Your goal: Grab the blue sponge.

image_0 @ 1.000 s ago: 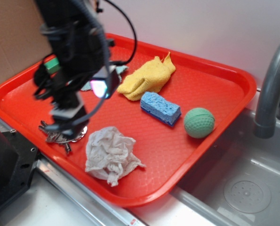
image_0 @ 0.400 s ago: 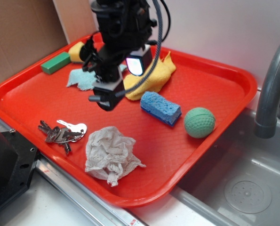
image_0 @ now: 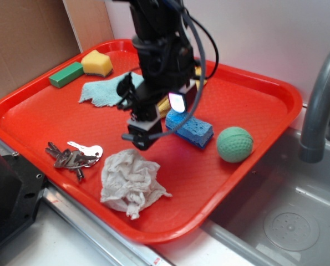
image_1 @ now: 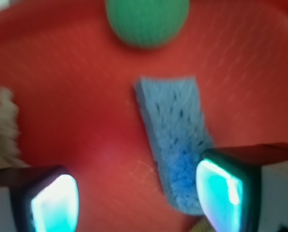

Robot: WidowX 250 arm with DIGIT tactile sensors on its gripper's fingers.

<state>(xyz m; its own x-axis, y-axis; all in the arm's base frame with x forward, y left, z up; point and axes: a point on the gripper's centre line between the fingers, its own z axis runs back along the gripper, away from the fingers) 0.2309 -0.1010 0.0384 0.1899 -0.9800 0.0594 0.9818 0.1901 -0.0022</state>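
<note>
Yellow cloth (image_0: 163, 105) mostly behind the arm (image_0: 159, 50).

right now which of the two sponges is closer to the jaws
The blue sponge, lying just beside the open gripper and next to the green ball. The yellow sponge sits far off at the tray's back corner by the green block.

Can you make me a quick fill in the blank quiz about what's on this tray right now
1. The blue sponge lies on a ____ tray.
2. The round thing beside the sponge is a green ____.
3. The gripper is ____, with nothing held between its fingers.
4. Near the tray's front edge, left of the crumpled paper towel, lies a bunch of ____.

Missing words: red; ball; open; keys
</note>
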